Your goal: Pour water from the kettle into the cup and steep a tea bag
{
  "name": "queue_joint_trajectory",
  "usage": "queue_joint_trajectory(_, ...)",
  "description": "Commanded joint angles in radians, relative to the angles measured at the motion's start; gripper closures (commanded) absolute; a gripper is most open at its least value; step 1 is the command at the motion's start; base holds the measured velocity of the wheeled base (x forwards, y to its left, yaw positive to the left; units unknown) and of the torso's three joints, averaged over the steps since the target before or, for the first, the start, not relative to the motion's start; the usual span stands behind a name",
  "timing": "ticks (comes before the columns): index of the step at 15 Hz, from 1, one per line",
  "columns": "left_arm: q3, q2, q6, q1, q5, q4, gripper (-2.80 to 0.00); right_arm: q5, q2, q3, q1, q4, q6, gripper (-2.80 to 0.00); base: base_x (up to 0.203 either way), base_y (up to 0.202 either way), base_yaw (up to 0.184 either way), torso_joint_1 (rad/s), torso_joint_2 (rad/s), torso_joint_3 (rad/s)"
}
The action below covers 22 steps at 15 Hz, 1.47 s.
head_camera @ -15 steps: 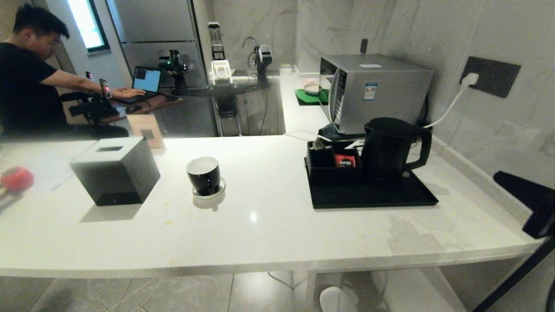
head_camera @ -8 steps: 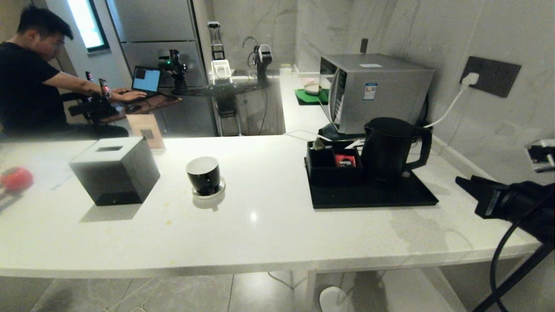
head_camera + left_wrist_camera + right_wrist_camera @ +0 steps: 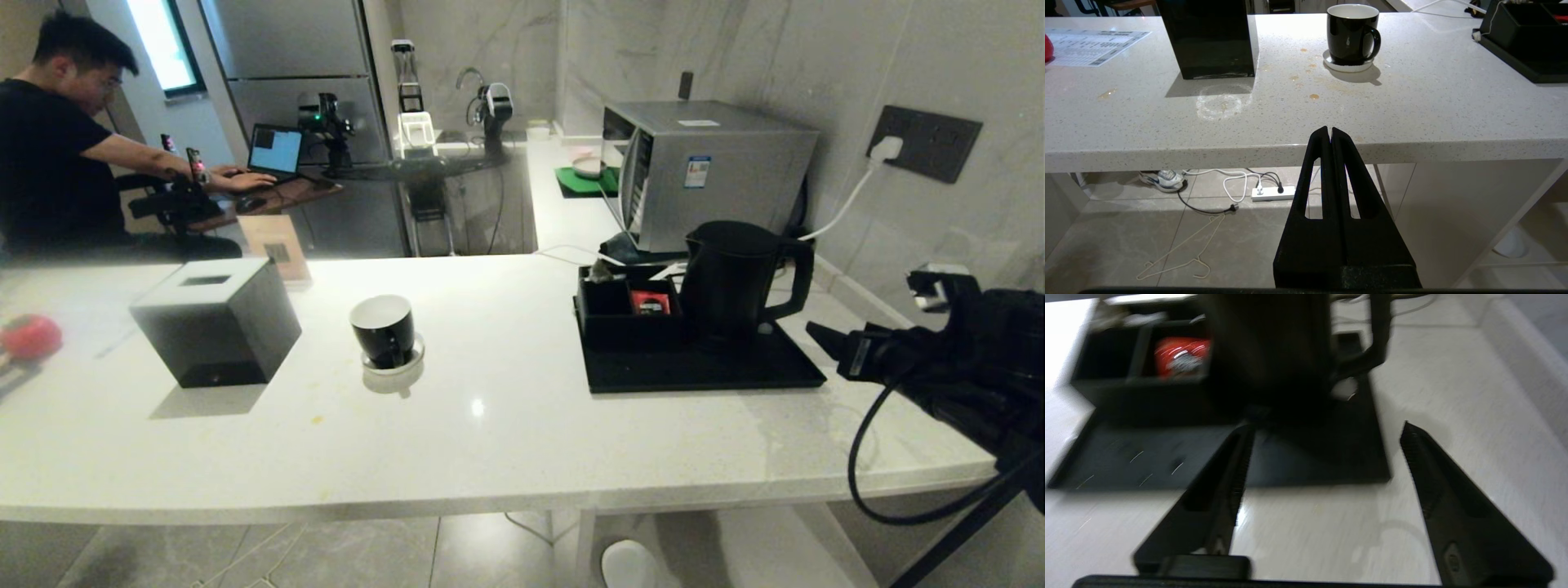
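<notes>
The tall black kettle [image 3: 731,278] stands on a black tray [image 3: 702,367] at the right of the counter, its loop handle [image 3: 796,278] facing right. The black cup [image 3: 384,327] sits on a white saucer [image 3: 393,363] mid-counter. A small pale tea bag [image 3: 602,273] lies in the tray's box. My right gripper [image 3: 820,336] hovers over the counter just right of the tray, apart from the kettle [image 3: 1269,347]. In the right wrist view the right gripper [image 3: 1326,426] is open and empty. My left gripper [image 3: 1330,130] is shut and parked below the counter's front edge, facing the cup [image 3: 1351,32].
A black cube tissue box [image 3: 216,322] stands left of the cup. A red packet [image 3: 651,304] sits in the tray's box. A silver appliance [image 3: 702,171] is behind the kettle, with a white cord running to the wall socket [image 3: 922,143]. A person [image 3: 57,139] works at a laptop, back left.
My right arm has swung in from the right edge of the head view, leftward towards the tray and kettle. Kettle, cup and left arm have not moved.
</notes>
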Motion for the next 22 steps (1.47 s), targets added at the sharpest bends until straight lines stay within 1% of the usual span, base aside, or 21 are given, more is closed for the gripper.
queue_joint_trajectory(1, 0.0, 0.0, 0.0, 0.0, 0.0, -0.001, 0.0, -0.023, 0.122, -0.098, 0.0, -0.008, -0.001, -2.8, 0.0, 0.0, 0.0, 0.0, 0.0, 0.0)
queue_joint_trajectory(2, 0.0, 0.0, 0.0, 0.0, 0.0, -0.001, 0.0, -0.031, 0.147, -0.13, 0.0, -0.009, -0.001, -2.8, 0.0, 0.0, 0.0, 0.0, 0.0, 0.0)
queue_joint_trajectory(3, 0.0, 0.0, 0.0, 0.0, 0.0, -0.001, 0.0, -0.059, 0.168, -0.155, 0.0, -0.009, -0.002, -2.8, 0.0, 0.0, 0.0, 0.0, 0.0, 0.0)
queue_joint_trajectory(5, 0.0, 0.0, 0.0, 0.0, 0.0, -0.001, 0.0, -0.144, 0.21, -0.203, 0.004, -0.007, -0.001, -2.8, 0.0, 0.0, 0.0, 0.0, 0.0, 0.0)
queue_joint_trajectory(8, 0.0, 0.0, 0.0, 0.0, 0.0, -0.001, 0.0, -0.169, 0.244, -0.249, 0.003, -0.006, -0.002, -2.8, 0.0, 0.0, 0.0, 0.0, 0.0, 0.0)
queue_joint_trajectory(10, 0.0, 0.0, 0.0, 0.0, 0.0, -0.001, 0.0, -0.212, 0.267, -0.289, 0.002, -0.004, -0.002, -2.8, 0.0, 0.0, 0.0, 0.0, 0.0, 0.0)
queue_joint_trajectory(13, 0.0, 0.0, 0.0, 0.0, 0.0, -0.001, 0.0, -0.235, 0.301, -0.333, 0.001, -0.005, -0.004, -2.8, 0.0, 0.0, 0.0, 0.0, 0.0, 0.0)
queue_joint_trajectory(15, 0.0, 0.0, 0.0, 0.0, 0.0, -0.001, 0.0, -0.265, 0.328, -0.378, 0.001, -0.002, -0.003, -2.8, 0.0, 0.0, 0.0, 0.0, 0.0, 0.0)
queue_joint_trajectory(22, 0.0, 0.0, 0.0, 0.0, 0.0, -0.001, 0.0, -0.273, 0.401, -0.48, -0.001, 0.003, -0.004, -2.8, 0.0, 0.0, 0.0, 0.0, 0.0, 0.0)
